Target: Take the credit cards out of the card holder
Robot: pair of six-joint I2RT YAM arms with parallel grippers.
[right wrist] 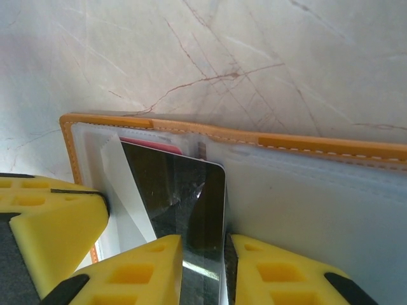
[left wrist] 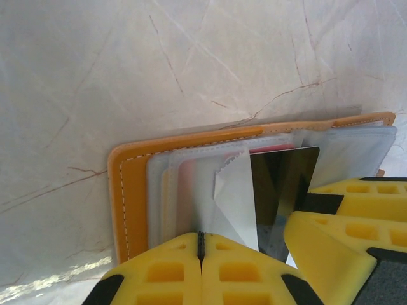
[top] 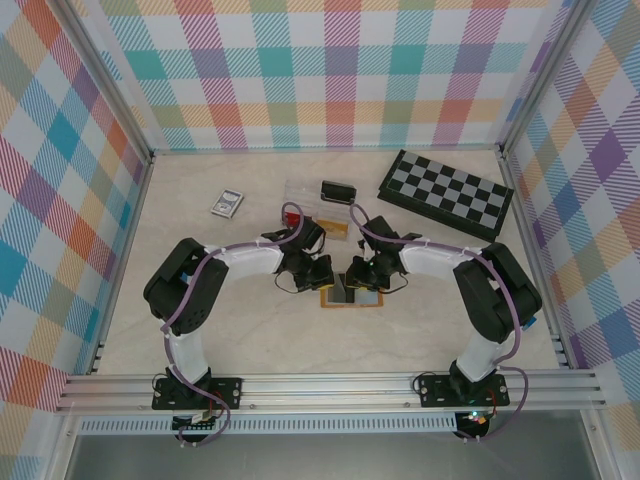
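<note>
The orange-tan card holder (top: pixel 372 297) lies open on the marble table between my two grippers. Its stitched cover (left wrist: pixel 130 197) frames clear sleeves (right wrist: pixel 318 203). A glossy dark credit card (left wrist: pixel 283 184) (right wrist: pixel 184 190) sticks partway out of a sleeve, with a pink-red card (right wrist: pixel 156 145) behind it. My left gripper (left wrist: pixel 201 244) (top: pixel 322 280) is shut, tips on the left-hand sleeves; whether it pinches a sleeve is unclear. My right gripper (right wrist: pixel 203 267) (top: pixel 358 280) has its jaws slightly apart, the dark card showing in the gap.
A folded chessboard (top: pixel 447 192) lies at the back right. A clear plastic box (top: pixel 315 200) and a small dark object (top: pixel 338 190) sit just behind the grippers, and a small card pack (top: pixel 227 203) at the back left. Plaid walls enclose the table.
</note>
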